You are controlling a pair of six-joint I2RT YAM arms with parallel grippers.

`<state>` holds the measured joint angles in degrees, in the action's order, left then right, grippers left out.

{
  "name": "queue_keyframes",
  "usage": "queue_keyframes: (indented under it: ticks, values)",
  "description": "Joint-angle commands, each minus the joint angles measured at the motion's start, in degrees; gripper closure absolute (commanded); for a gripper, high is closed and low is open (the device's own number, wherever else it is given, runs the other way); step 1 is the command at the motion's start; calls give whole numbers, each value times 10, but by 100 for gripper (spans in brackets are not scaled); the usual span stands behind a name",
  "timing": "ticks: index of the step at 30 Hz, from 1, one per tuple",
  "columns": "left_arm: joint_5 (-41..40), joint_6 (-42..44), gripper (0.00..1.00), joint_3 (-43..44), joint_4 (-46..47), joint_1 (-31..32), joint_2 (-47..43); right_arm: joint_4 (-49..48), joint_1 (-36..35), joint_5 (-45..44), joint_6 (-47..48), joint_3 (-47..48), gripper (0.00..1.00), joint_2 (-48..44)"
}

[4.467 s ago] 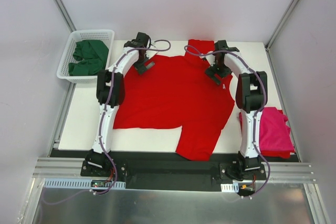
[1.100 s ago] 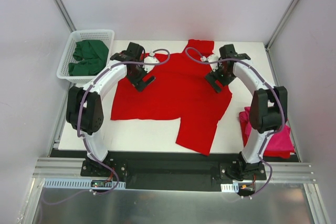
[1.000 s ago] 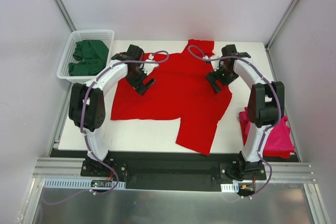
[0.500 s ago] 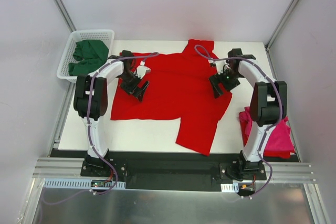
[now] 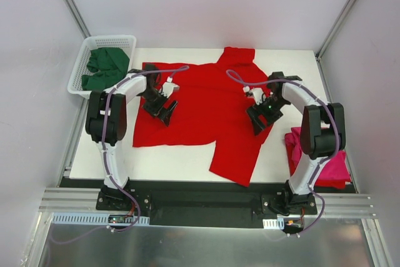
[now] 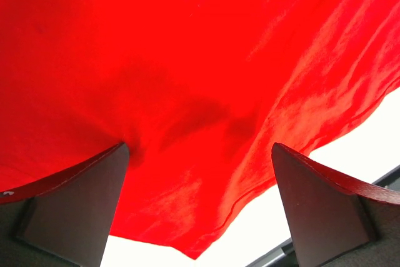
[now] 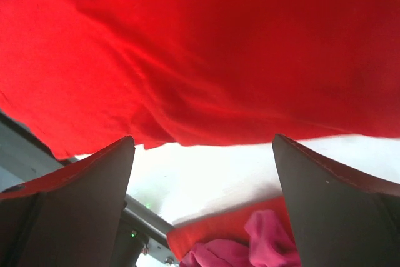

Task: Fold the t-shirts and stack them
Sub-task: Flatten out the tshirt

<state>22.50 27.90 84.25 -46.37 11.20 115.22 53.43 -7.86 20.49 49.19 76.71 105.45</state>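
Green t-shirts (image 5: 103, 69) are heaped in the basket (image 5: 112, 38), while the red t-shirt (image 5: 209, 107) is spread under the left claw (image 5: 161, 109) and right claw (image 5: 259, 120), both wide open and empty.

red tee (image 7: 206, 48) top, white table (image 7: 206, 179) below, pink tee (image 7: 265, 242) btm, jaws wide

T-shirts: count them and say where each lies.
3 at least: red t-shirt spread across the table; magenta-pink t-shirt at its right edge; dark green t-shirt bundle in the white basket, possibly hiding more.
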Motion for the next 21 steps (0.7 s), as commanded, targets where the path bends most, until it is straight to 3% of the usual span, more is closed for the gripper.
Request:
queue_keyframes:
  ticks: [1, 11, 21]
  values:
    - [28, 8, 1, -32, -30, 1, -43, 12, -30, -3, 37, -30, 4, -23]
    - [38, -6, 1, -28, -41, 1, -73, -12, -87, -19, 38, -71, 4, 3]
    - [86, -9, 1, -37, -63, 0, -61, 41, -104, -15, 46, -68, 4, 3]
